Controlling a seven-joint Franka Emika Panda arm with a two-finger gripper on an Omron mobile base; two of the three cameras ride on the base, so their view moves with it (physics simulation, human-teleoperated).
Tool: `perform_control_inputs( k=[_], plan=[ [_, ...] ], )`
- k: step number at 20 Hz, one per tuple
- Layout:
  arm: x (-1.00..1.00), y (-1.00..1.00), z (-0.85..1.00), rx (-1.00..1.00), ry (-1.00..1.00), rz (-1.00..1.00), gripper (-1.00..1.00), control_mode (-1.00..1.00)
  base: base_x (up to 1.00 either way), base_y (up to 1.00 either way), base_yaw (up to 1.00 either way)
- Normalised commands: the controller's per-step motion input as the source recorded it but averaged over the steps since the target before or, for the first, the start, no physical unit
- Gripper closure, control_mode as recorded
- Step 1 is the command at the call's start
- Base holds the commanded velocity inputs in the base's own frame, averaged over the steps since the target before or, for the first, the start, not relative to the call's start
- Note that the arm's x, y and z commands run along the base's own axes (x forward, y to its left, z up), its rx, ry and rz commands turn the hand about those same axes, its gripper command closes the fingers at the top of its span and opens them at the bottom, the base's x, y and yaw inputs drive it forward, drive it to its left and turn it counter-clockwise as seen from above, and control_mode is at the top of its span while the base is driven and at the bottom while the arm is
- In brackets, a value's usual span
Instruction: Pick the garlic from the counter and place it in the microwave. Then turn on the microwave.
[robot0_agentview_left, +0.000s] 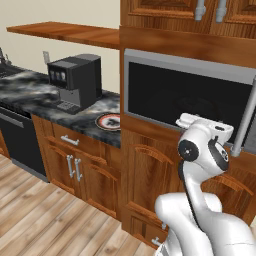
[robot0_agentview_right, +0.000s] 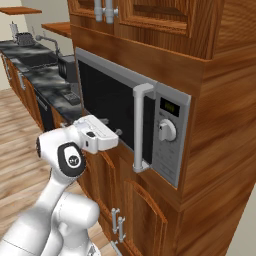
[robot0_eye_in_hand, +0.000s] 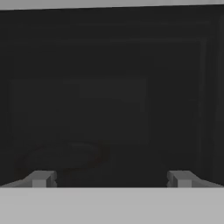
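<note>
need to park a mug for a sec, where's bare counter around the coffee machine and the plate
Bare counter lies left of the coffee machine, toward the sink end. A narrower strip sits between the machine and the red-rimmed plate. Crowded: the plate fills the corner against the microwave cabinet.

My arm (robot0_agentview_left: 200, 200): glossy white shell, smooth rounded segments, bulbous at base. Dark grey-black joint caps on sides of upper links; round cap in right base view carries small white logo. Black seam bands ring joints. Hand (robot0_agentview_right: 95, 134): boxy white block with dark slot on flank. In hand view, my gripper (robot0_eye_in_hand: 111, 178) shows two small grey finger tips, squared off, set wide apart. No cables or screws seen.
</note>
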Motion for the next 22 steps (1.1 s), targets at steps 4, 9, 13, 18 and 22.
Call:
perform_control_inputs(
  k=[4, 9, 13, 18, 22],
  plan=[
    [-0.46, 0.00, 0.05, 0.00, 0.00, 0.00, -1.00, -1.00, 0.00, 0.00, 0.00],
    [-0.50, 0.00, 0.01, 0.00, 0.00, 0.00, -1.00, -1.00, 0.00, 0.00, 0.00],
    [-0.44, -0.05, 0.00, -0.01, 0.00, 0.01, -1.00, -1.00, 0.00, 0.00, 0.00],
    [-0.45, -0.19, 0.00, -0.03, -0.03, 0.03, -1.00, -1.00, 0.00, 0.00, 0.00],
    [-0.44, -0.24, 0.00, -0.04, -0.05, 0.04, -1.00, -1.00, 0.00, 0.00, 0.00]
  ],
)
